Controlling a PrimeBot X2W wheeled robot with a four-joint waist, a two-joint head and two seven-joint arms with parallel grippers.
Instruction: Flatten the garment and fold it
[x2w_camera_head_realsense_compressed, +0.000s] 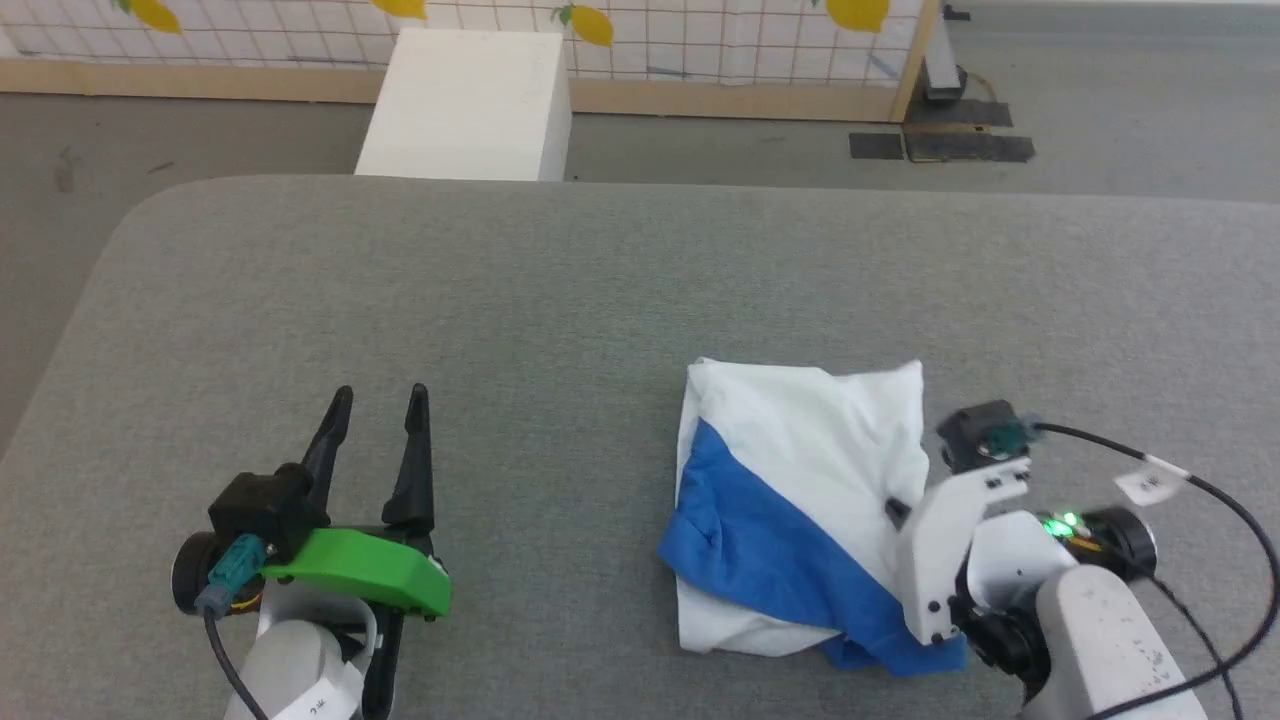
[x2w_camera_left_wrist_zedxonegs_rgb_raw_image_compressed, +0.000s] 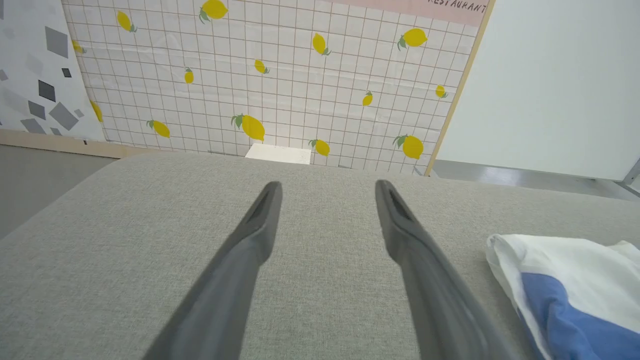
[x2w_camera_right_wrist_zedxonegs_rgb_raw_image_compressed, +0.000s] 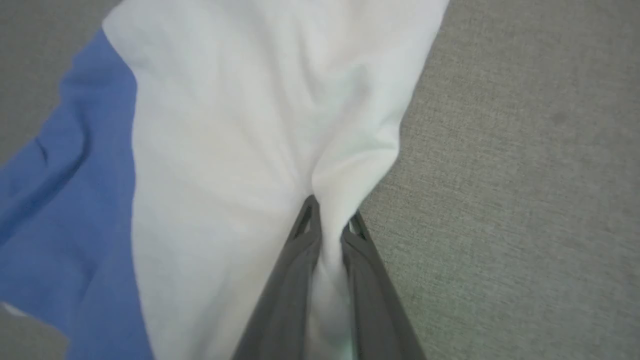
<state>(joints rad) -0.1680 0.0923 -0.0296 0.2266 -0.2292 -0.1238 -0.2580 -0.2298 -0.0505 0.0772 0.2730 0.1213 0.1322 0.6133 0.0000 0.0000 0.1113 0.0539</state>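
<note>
The garment (x2w_camera_head_realsense_compressed: 790, 480), white with a bright blue part, lies folded into a rough rectangle on the right of the grey table (x2w_camera_head_realsense_compressed: 560, 300). In the right wrist view my right gripper (x2w_camera_right_wrist_zedxonegs_rgb_raw_image_compressed: 331, 212) is shut on a pinched fold of the garment's (x2w_camera_right_wrist_zedxonegs_rgb_raw_image_compressed: 240, 125) white cloth, which runs between its two fingers. In the head view that arm's wrist sits over the garment's right edge and hides the fingertips. My left gripper (x2w_camera_head_realsense_compressed: 380, 400) is held open above bare table at the lower left, well apart from the cloth. The left wrist view shows its fingers (x2w_camera_left_wrist_zedxonegs_rgb_raw_image_compressed: 260, 225) spread wide, with the garment (x2w_camera_left_wrist_zedxonegs_rgb_raw_image_compressed: 575, 285) off to the right.
A white box (x2w_camera_head_realsense_compressed: 470, 100) stands on the floor beyond the table's far edge, in front of a lemon-patterned tiled panel (x2w_camera_head_realsense_compressed: 700, 30). The table's left corner is rounded. A black cable (x2w_camera_head_realsense_compressed: 1230, 520) loops off my right wrist.
</note>
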